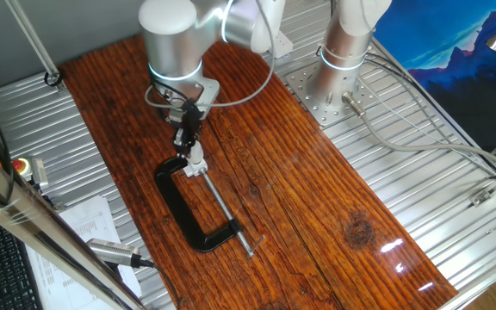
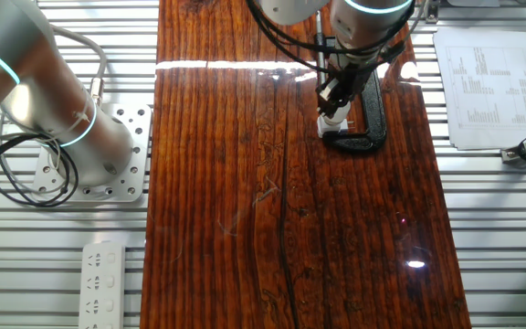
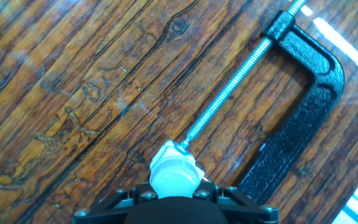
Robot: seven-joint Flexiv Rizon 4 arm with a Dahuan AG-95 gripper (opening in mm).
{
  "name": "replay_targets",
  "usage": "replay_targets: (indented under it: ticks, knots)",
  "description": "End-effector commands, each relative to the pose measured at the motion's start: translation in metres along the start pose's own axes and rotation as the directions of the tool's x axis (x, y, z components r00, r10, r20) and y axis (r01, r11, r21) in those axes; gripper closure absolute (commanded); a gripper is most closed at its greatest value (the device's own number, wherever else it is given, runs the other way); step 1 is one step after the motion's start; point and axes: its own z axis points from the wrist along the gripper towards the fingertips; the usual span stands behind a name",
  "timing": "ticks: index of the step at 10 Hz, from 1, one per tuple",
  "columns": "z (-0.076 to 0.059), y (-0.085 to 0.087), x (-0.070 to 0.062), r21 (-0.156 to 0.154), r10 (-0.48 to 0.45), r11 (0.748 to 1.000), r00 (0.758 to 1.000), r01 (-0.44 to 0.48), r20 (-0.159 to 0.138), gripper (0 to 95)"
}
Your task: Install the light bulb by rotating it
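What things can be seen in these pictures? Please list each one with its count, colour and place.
light bulb: one, white, between the tool's fingers, above the socket.
socket block: one, white, on the table, held at the end of the clamp's screw.
C-clamp: one, black frame with a silvery threaded screw, lying flat on the table.
table: one, dark brown wood grain, centre of the scene.
paper sheet: one, white with print, on the metal surface beside the table.
power strip: one, white, on the metal surface near the arm's base.
arm's base: one, silvery, bolted on a plate beside the table.
tool: one, black, over the clamp, shut on the bulb.
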Motion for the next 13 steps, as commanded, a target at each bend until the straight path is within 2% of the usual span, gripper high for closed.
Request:
replay_targets:
  ticks: [1, 4, 6, 8, 9, 13]
  knots:
    - [0.0034, -0.0002, 0.0019, 0.016, 0.047, 0.999, 0.999, -0.047, -0.005, 76.0]
    - [0.0001, -0.0001, 0.0023, 0.009, 0.124, 0.992, 0.992, -0.124, -0.020, 76.0]
    - [0.0023, 0.0002, 0.0025, 0.018, 0.188, 0.982, 0.982, -0.188, -0.015, 76.0]
    - [0.0013, 0.0001, 0.0025, 0.008, 0.245, 0.970, 0.969, -0.244, -0.026, 76.0]
    - [-0.0001, 0.0000, 0.0024, 0.001, 0.298, 0.955, 0.954, -0.298, -0.044, 95.0]
    - [0.0015, 0.0004, 0.0025, 0.008, 0.439, 0.899, 0.898, -0.439, -0.037, 95.0]
